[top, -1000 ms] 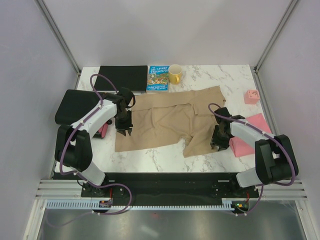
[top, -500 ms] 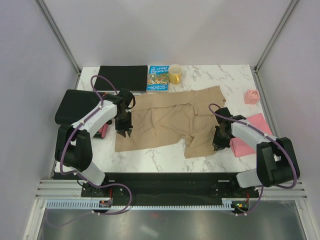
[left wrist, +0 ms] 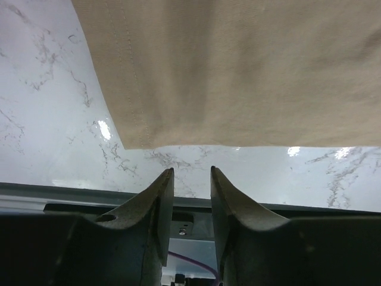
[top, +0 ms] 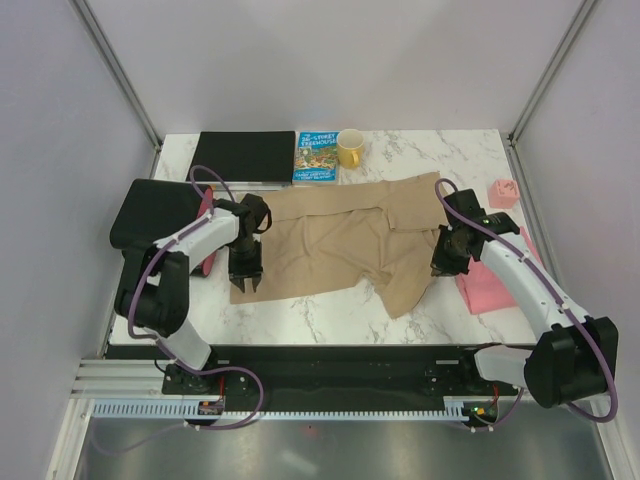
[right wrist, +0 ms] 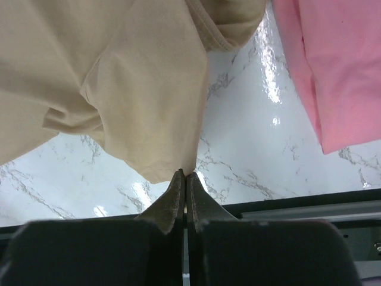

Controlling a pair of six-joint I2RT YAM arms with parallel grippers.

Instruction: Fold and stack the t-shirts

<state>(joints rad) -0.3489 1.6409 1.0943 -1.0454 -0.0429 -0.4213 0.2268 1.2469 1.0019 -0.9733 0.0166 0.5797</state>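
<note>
Two grippers: left low, right raised over the marble table (top: 310, 318), near side.
Left gripper (left wrist: 191, 173): fingers spread, nothing between them, just short of the tan t-shirt (top: 330, 240) at its near-left hem corner.
Right gripper (right wrist: 185, 174): pressed together, pinching the tan t-shirt at its near-right flap.
Shirt position: mid-table, spread, rumpled at right.
Pink t-shirt (top: 492, 290): flat at right edge.
Far edge: book (top: 317, 157), yellow mug (top: 350, 148).
</note>
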